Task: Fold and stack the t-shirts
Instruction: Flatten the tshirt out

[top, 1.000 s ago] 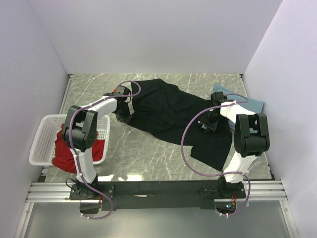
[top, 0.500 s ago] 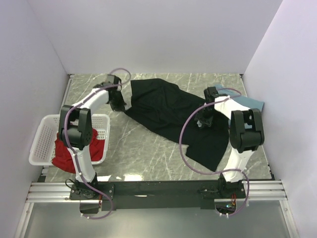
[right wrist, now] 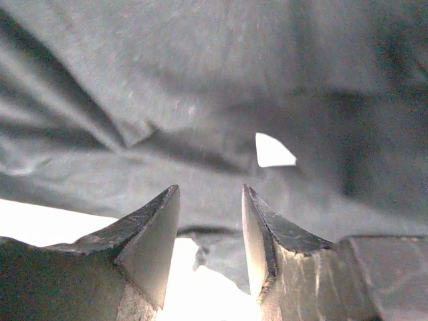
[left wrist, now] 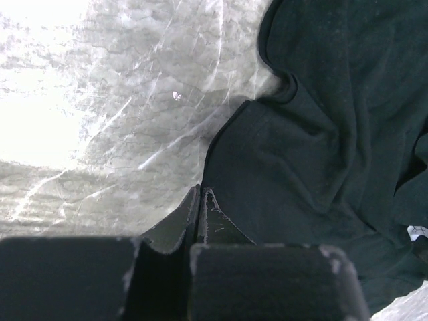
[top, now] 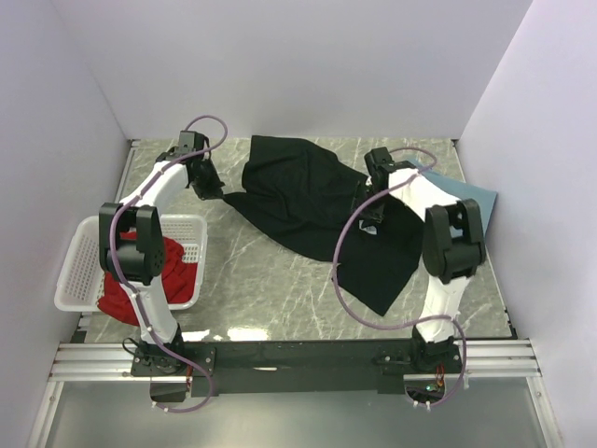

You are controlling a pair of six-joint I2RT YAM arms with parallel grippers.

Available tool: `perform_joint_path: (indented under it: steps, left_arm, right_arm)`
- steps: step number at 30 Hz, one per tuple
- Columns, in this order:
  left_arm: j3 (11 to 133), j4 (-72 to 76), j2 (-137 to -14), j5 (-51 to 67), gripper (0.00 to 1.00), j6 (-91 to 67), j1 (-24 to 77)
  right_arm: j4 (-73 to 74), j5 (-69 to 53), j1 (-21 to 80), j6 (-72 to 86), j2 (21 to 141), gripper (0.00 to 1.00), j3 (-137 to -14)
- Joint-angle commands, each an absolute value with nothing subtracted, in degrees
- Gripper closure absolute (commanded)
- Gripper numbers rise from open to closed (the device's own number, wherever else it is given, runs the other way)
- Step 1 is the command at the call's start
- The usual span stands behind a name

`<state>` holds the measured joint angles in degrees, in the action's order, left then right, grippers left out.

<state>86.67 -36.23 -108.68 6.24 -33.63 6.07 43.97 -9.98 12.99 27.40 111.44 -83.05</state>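
We see the black shirt lying spread out on the surface. Our left tool is shut tight, pinching the shirt's left edge. Our right tool hangs half open just over the shirt's right side.

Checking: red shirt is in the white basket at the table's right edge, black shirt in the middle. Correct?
No. The white basket with the red shirt sits at the left edge of the table, as the top external view shows. The black shirt is in the middle.
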Motion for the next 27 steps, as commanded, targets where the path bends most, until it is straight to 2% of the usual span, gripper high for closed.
perform_joint_path:
  steps: [1, 9, 17, 21, 27]
  left_arm:
    - [87.4, -36.3, -106.8, 7.9, 1.00, -31.7, 5.8]
    - [86.8, -36.8, -104.9, 7.5, 0.99, -28.6, 5.4]
    - [85.8, -37.4, -104.4, 9.1, 1.00, -25.9, 4.3]
    - [85.8, -37.6, -104.6, 10.1, 1.00, -24.9, 3.7]
    - [85.6, -37.4, -104.5, 11.4, 1.00, -24.3, 3.5]
  right_arm:
    - [45.7, -8.4, 13.6, 28.2, 100.1, 0.50, -80.9]
    - [47.5, -2.0, 18.1, 35.1, 80.5, 0.50, -56.9]
    - [51.2, -2.0, 21.4, 47.6, 59.9, 0.50, -34.2]
    - [51.9, -3.7, 22.1, 51.8, 53.2, 0.50, -28.5]
    - [51.7, -1.0, 22.7, 54.5, 53.2, 0.50, -26.8]
